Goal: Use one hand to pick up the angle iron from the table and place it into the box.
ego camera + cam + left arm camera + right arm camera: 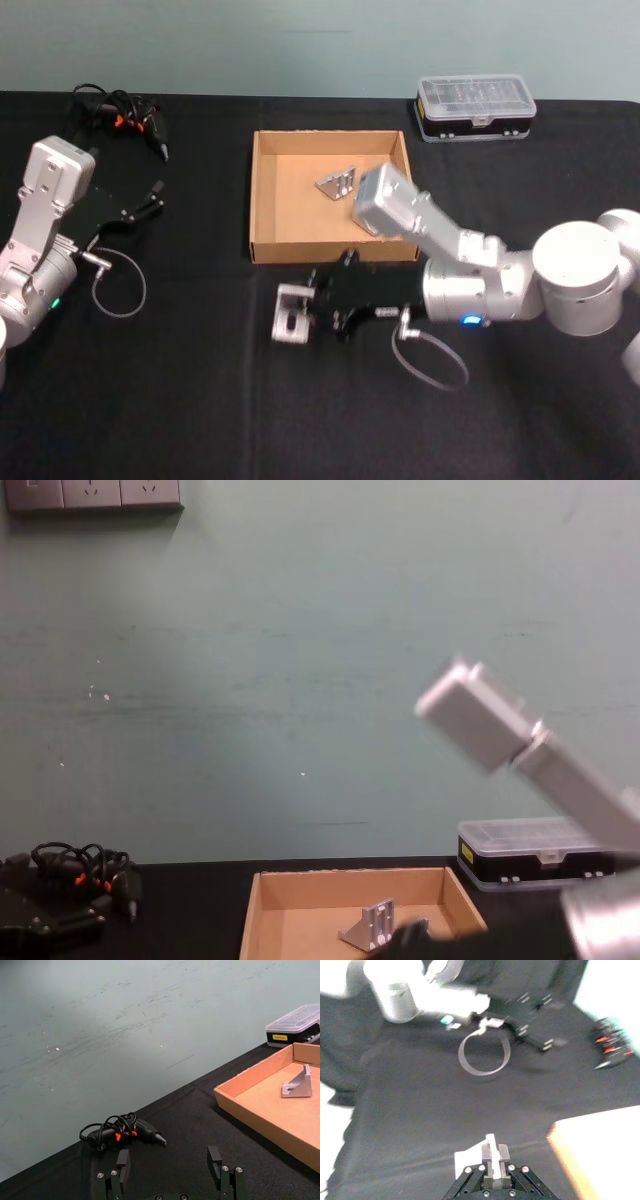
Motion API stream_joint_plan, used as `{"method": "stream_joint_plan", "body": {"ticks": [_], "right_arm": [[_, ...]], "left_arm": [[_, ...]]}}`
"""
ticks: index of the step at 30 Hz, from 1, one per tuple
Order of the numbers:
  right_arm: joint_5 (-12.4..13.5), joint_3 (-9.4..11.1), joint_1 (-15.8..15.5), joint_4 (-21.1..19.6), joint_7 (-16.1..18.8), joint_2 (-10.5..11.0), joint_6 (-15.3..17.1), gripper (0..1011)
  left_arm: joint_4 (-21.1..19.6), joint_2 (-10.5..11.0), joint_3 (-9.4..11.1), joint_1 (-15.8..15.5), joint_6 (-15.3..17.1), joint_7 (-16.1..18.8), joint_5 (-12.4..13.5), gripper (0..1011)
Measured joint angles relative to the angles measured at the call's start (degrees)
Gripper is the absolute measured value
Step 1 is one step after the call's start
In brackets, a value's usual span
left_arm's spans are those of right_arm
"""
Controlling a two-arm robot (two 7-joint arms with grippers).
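Right gripper (318, 308) pinches an angle iron (291, 314) just before the box (262, 215), which holds another bracket (337, 183); left gripper (148, 203) sits open, far aside.

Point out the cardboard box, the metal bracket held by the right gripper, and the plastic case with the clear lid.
cardboard box (262, 205): head view, on its left wall.
metal bracket (290, 314): head view, on its face, at the right gripper's (318, 305) fingertips.
plastic case (476, 97): head view, on the clear lid.
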Motion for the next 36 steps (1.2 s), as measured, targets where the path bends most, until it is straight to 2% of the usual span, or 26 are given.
{"method": "stream_joint_plan", "body": {"ticks": [8,9,11,14,17,19,24,25,28,31,36], "right_arm": [[0.6,6.1,-2.3,-4.6,-7.7,1.4,-0.1,86],[0.3,7.3,-2.6,-4.8,-9.5,1.1,-0.3,86],[-0.2,8.2,-2.8,-4.6,-11.4,0.6,-0.4,86],[-2.1,9.5,-2.4,-2.6,-14.8,-1.3,-0.8,86],[-3.1,9.6,-1.6,-0.4,-15.9,-2.8,-1.0,86],[-4.2,9.4,-0.5,2.2,-16.5,-4.6,-1.0,86],[-6.8,7.8,2.1,8.3,-16.9,-8.4,-0.8,86],[-6.8,7.8,2.1,8.3,-16.9,-8.4,-0.8,86],[-8.7,6.6,3.4,11.6,-16.9,-10.6,-0.4,86],[-10.0,5.9,4.1,13.4,-16.9,-11.9,-0.1,86],[-11.5,5.3,4.7,15.5,-16.9,-13.4,0.1,86]], "left_arm": [[0.0,0.0,0.0,0.0,0.0,0.0,0.0,1011],[0.0,0.0,0.0,0.0,0.0,0.0,0.0,1011],[0.0,0.0,0.0,0.0,0.0,0.0,0.0,1011],[0.0,0.0,0.0,0.0,0.0,0.0,0.0,1011],[0.0,0.0,0.0,0.0,0.0,0.0,0.0,1011],[0.0,0.0,0.0,0.0,0.0,0.0,0.0,1011],[0.0,0.0,0.0,0.0,0.0,0.0,0.0,1011],[0.0,0.0,0.0,0.0,0.0,0.0,0.0,1011],[0.0,0.0,0.0,0.0,0.0,0.0,0.0,1011],[0.0,0.0,0.0,0.0,0.0,0.0,0.0,1011],[0.0,0.0,0.0,0.0,0.0,0.0,0.0,1011]]}}
